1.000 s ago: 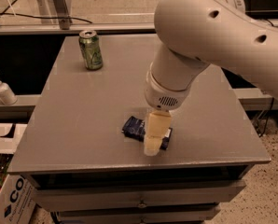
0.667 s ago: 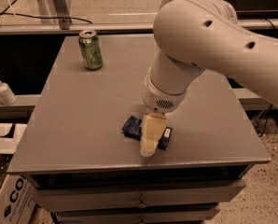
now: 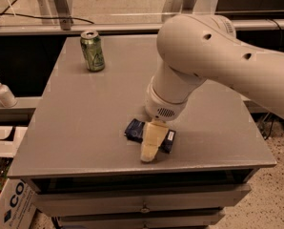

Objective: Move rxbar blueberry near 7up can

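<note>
The end effector [image 3: 149,151] is low over the middle of the rxbar blueberry [image 3: 134,130], which lies flat near the front edge of the surface [image 3: 85,118]. Its long axis runs left to right, dipping slightly towards the front on the right, and I cannot tell whether the end effector is wide, narrow or already gripping it. The 7up can [image 3: 92,50] stands well apart at the back left, so I judge the carry must go diagonally away and leftward.
</note>
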Tool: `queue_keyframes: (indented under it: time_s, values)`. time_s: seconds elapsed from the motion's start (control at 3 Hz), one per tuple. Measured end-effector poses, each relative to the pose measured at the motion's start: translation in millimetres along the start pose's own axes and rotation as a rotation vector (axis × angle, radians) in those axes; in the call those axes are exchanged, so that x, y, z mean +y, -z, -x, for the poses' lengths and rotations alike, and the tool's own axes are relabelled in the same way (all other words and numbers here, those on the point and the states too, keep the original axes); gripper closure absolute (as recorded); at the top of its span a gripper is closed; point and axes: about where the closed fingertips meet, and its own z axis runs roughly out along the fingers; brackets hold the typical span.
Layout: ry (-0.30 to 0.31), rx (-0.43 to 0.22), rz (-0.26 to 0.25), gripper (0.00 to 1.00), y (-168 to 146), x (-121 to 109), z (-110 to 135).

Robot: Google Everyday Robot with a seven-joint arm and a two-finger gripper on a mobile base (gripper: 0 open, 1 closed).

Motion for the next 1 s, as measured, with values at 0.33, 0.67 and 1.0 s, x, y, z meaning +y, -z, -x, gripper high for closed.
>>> queue_keyframes:
  time_s: [0.33, 0.67, 1.0]
  values:
    - [-0.008, -0.003, 0.004, 0.33, -6.3, 1.7, -5.7]
    - [-0.009, -0.003, 0.004, 0.56, -0.6, 1.2, -3.9]
    - [-0.009, -0.003, 0.004, 0.8, 8.3, 0.4, -1.2]
